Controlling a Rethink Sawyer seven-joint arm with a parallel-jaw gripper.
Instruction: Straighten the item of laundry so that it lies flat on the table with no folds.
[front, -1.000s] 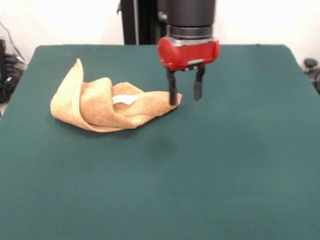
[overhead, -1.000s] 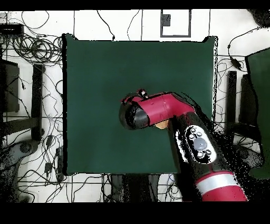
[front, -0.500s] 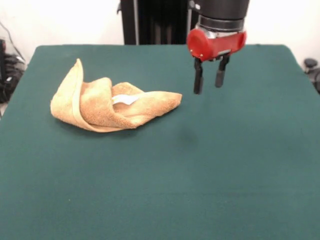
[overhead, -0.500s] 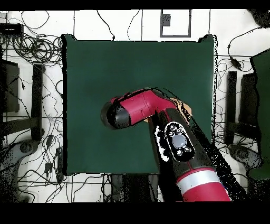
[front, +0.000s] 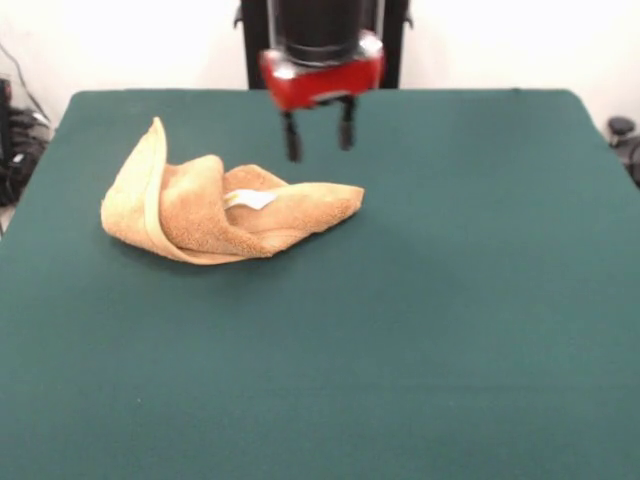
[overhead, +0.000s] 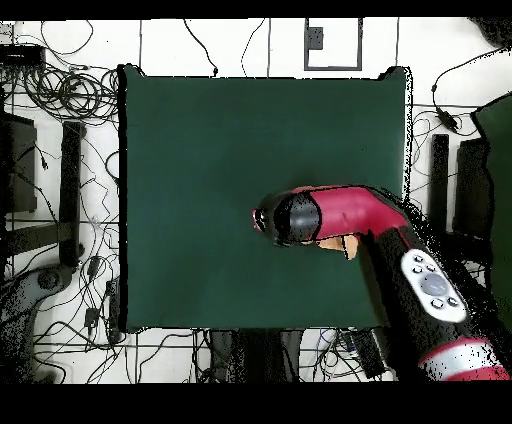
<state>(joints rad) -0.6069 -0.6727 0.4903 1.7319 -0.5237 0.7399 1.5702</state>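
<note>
The tan-orange towel (front: 225, 210) lies crumpled and folded over itself on the left half of the green table (front: 420, 300), with its small white tag (front: 249, 199) showing on top. One edge stands up at the left. My gripper (front: 320, 138) hangs open and empty above the table, just behind the towel's right end, not touching it. In the overhead view the red arm (overhead: 340, 215) covers almost all of the towel; only a small tan piece (overhead: 336, 244) shows under it.
Black robot pedestal (front: 320, 30) stands at the table's far edge. Cables (overhead: 60, 90) and stands lie on the floor round the table in the overhead view.
My gripper left the towel's right end, swung out right, then came back left above the towel's far side. It stays open. The towel has not moved.
</note>
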